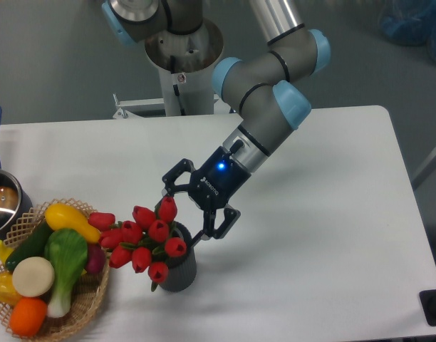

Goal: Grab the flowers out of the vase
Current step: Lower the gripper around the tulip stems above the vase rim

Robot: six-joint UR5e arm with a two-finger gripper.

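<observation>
The flowers (143,242), a bunch of glossy red tulip buds with green leaves, stand in the vase (181,272), a small dark grey ribbed cup at the table's front middle. The bunch leans left, wider than the vase. My gripper (187,212) reaches down from the upper right and sits at the top right of the bunch. It is open, its jaws spread. One finger (168,189) is just above the topmost bud, the other (212,226) is by the vase rim on the right. The fingertips are partly hidden behind the buds.
A woven wicker basket (90,303) with yellow, green, white and orange toy vegetables stands left of the vase, nearly touching the flowers. A metal pot (1,203) with a blue handle is at the left edge. The arm's base post (182,71) is behind the table.
</observation>
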